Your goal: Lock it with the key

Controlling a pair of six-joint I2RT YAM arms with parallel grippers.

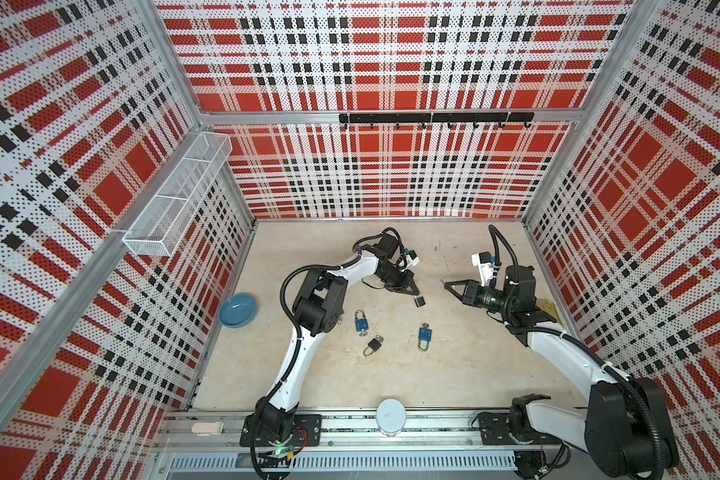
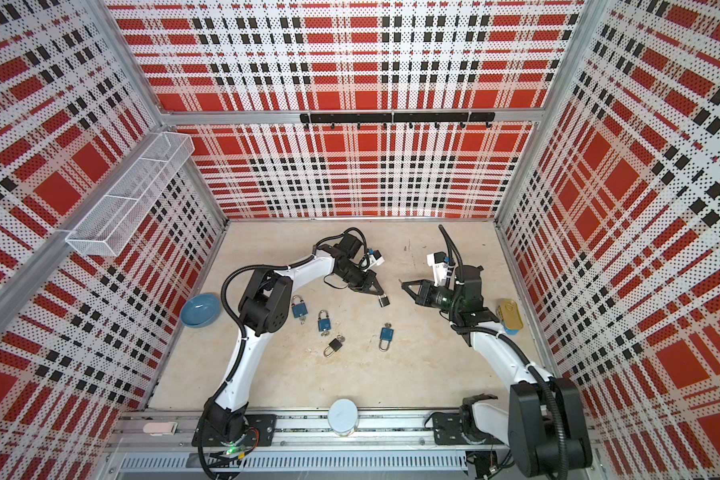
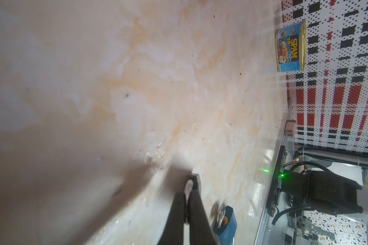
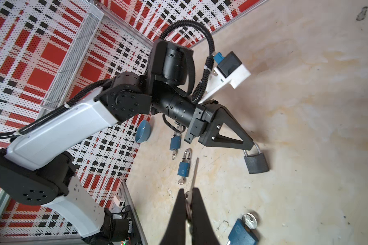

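My left gripper [image 1: 413,293] is shut on the silver shackle [image 4: 255,148] of a black padlock [image 4: 256,163], which hangs from it just above the table. In the left wrist view only the shackle loop [image 3: 193,182] shows past that gripper [image 3: 187,194]; the lock body is hidden. My right gripper [image 4: 188,192] is shut on a key [image 4: 194,171], whose blade sticks out past the fingertips toward the left arm. In both top views the right gripper [image 1: 447,284] is level with the padlock [image 1: 419,300], a short gap to its right.
Two blue padlocks [image 1: 361,321] [image 1: 425,334] and a small black one [image 1: 374,345] lie on the table with keys in them; a third blue padlock [image 2: 299,308] lies by the left arm. A blue bowl [image 1: 238,310] sits at the left wall, a Spam can [image 2: 510,316] at the right.
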